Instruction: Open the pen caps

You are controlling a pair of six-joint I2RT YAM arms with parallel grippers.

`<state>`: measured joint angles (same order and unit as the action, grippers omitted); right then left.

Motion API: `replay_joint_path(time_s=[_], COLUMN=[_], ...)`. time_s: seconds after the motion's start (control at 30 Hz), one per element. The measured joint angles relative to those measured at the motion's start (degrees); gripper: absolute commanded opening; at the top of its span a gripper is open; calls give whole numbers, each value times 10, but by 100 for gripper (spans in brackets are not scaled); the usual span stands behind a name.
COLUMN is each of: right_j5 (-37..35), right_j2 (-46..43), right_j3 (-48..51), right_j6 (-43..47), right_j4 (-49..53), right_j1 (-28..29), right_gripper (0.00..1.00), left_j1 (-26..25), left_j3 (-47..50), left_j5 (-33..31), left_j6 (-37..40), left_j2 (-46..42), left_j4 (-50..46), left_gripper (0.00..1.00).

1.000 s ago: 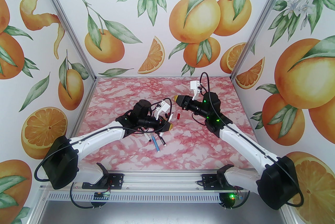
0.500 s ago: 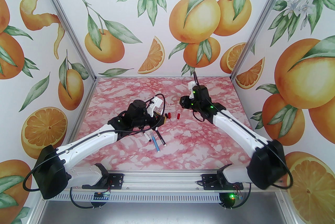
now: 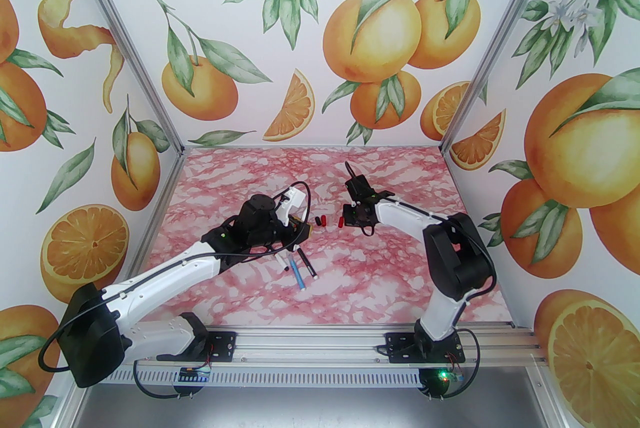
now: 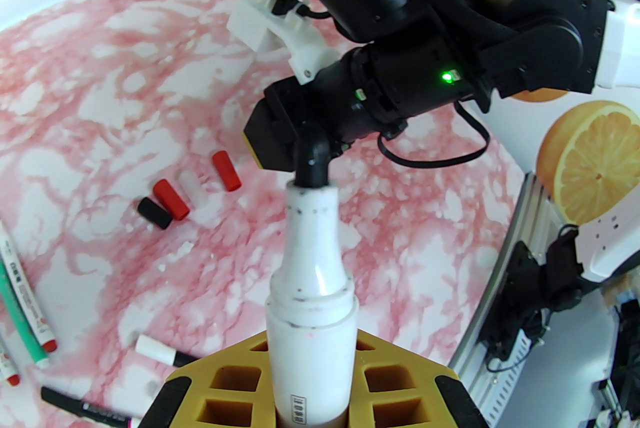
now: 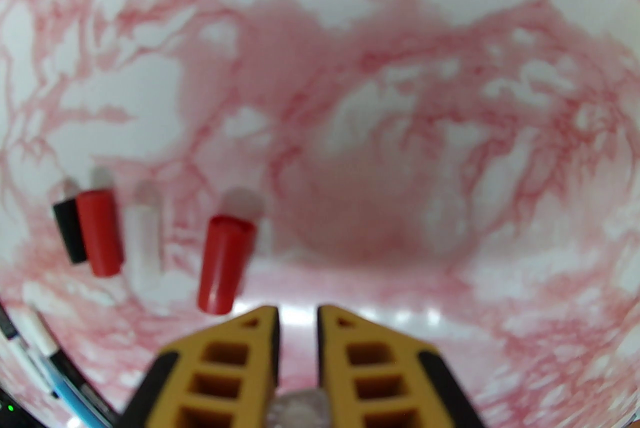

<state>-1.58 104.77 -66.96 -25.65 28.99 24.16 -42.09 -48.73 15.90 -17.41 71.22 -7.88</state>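
Four pen caps (image 5: 101, 236) lie loose on the bench (image 5: 400, 41). Your left end effector (image 4: 310, 351) grasps an uncapped pen (image 4: 307, 236); the right end effector (image 5: 297, 311), clenched on what looks like a pale cap (image 5: 297, 403), hovers beside them. Next, release it there.

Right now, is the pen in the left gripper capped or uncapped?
Uncapped: the pen in the left gripper shows its bare stepped neck and dark tip, nothing covering them.
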Motion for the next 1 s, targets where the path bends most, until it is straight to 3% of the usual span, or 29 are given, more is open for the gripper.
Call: replay_joint_path(time_s=[1.0], right_j5=[4], right_j2=[44], right_j3=[-20], right_j6=[-13], right_j4=[-16], right_j1=[-4], right_gripper=[33], left_j1=[1], left_j3=[14], left_j5=[19], left_j6=[-7], left_j2=[21], left_j4=[4], left_gripper=[2])
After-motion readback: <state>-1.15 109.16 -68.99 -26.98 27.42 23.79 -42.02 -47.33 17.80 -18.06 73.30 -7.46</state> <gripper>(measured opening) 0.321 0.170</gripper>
